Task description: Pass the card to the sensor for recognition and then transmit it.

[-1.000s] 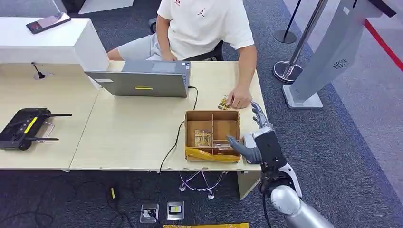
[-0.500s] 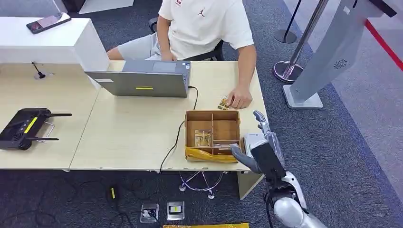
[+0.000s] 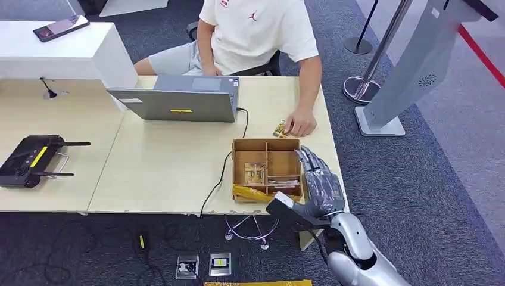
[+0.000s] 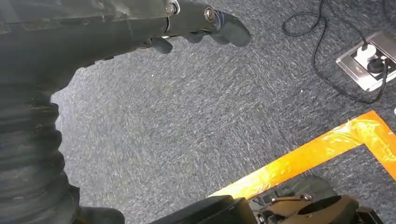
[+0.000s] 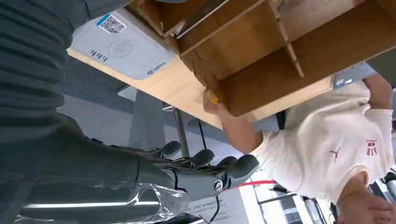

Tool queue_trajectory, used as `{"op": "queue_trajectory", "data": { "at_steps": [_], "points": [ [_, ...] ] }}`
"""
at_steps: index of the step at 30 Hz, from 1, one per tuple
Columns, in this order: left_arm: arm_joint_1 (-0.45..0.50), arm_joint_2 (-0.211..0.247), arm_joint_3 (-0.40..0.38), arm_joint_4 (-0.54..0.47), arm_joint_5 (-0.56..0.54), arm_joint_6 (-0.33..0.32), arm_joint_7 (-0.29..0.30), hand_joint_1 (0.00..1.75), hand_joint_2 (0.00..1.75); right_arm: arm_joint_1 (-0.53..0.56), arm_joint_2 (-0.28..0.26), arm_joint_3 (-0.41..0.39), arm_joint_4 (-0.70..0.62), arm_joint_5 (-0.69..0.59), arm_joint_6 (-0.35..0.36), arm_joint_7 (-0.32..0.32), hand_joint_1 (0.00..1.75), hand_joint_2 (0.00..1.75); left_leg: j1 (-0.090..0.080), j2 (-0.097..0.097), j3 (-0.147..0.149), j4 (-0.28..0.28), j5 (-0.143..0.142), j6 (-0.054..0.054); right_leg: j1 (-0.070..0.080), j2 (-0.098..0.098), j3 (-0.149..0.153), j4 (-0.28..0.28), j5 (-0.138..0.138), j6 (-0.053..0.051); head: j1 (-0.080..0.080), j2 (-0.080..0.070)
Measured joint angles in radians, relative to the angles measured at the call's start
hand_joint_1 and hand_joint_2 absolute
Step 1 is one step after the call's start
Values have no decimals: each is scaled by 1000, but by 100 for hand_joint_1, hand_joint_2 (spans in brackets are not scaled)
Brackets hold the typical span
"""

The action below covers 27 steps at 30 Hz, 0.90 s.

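My right hand (image 3: pixel 318 185) hovers palm down at the table's right front corner, beside the wooden divided box (image 3: pixel 266 143). Its fingers are spread and hold nothing; the thumb reaches toward the box. In the right wrist view the white card sensor (image 5: pixel 119 44) lies on the table next to the box (image 5: pixel 280 56), with my right hand (image 5: pixel 187 172) apart from it. A card (image 3: pixel 255 173) lies in a box compartment. A seated person's hand (image 3: pixel 299 126) rests on another card (image 3: pixel 279 129) behind the box. My left hand (image 4: pixel 196 23) hangs over the carpet, holding nothing.
A grey laptop (image 3: pixel 178 101) stands open mid-table, its cable (image 3: pixel 220 179) running past the box and over the front edge. A black controller (image 3: pixel 30 159) lies at the far left. A grey kiosk (image 3: pixel 417 65) and stanchions stand to the right.
My right hand has moved left toward the box and turned palm down, and it now covers the white sensor in the head view. The person's hand has stayed put.
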Motion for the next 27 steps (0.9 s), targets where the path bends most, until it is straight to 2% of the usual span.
{"op": "queue_trajectory", "data": {
  "at_steps": [19, 27],
  "points": [
    [-5, 0, 0, 5, -20, -14, 10, 0, 175, -22, 11, 48, 58, 2, 46, 21, 0, 175, 0, 0, 0, 0, 0, 0, 0, 0, 0, 0, 0, 0, 0, 0],
    [-5, 1, 0, 5, -23, -11, 11, 0, 175, -60, 27, 63, 122, -42, 34, 12, 0, 175, 0, 0, 0, 0, 0, 0, 0, 0, 0, 0, 0, 0, 0, 0]
  ]
}}
